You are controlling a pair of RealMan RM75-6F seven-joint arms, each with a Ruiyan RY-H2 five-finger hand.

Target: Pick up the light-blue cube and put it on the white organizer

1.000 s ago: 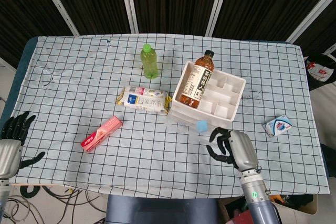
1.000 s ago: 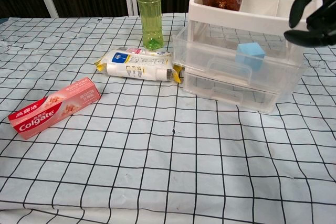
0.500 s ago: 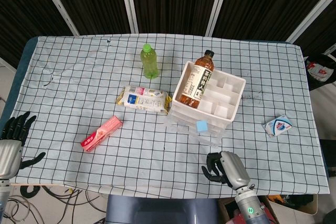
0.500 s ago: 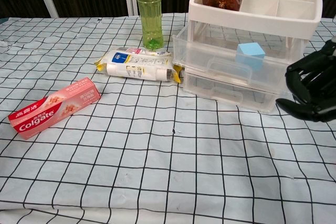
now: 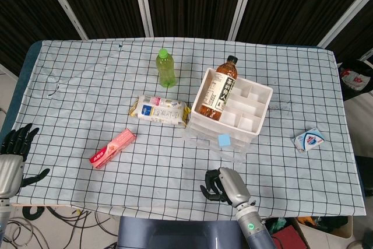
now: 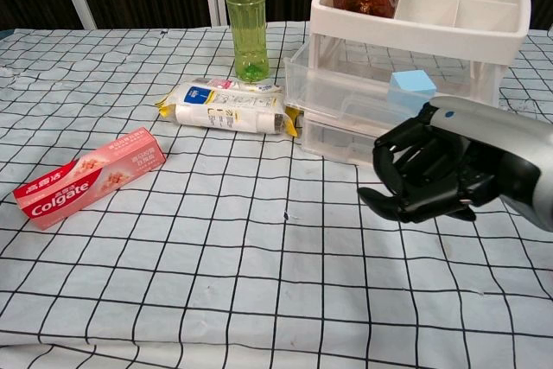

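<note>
Going left to right across the worktop (image 5: 87, 86), which has a black-and-white grid cloth on it. Far left in the head view, the left robot hand (image 5: 13, 151) sits at the cloth's edge with its fingers spread apart, holding nothing. The chest view doesn't catch that hand at all.

Next is the pink Colgate toothpaste box (image 5: 112, 148), lying flat at an angle; the chest view (image 6: 90, 176) is the only one where you can actually read the brand. Then a white and yellow snack packet (image 5: 160, 110) lying on its side, with a green bottle (image 5: 166, 68) standing upright behind it.

Then the white organizer (image 5: 256, 112), with clear drawers under it. The head view shows its top compartments from above, with a brown tea bottle (image 5: 218, 90) lying in the left one. The chest view only shows the bottle's lower part but gives a good look at the drawer fronts (image 6: 380, 110).

The light-blue cube (image 5: 223, 140) is sitting on a pulled-out clear drawer at the front of the organizer, not on its top. In the chest view the cube (image 6: 411, 84) is just behind the right robot hand (image 6: 428, 170), not touching it as far as I can tell.

That right hand (image 5: 222, 183) hovers near the front edge, fingers loosely curled, gripping nothing.

Far right, a small blue and white packet (image 5: 309, 140) shows in the head view only.
</note>
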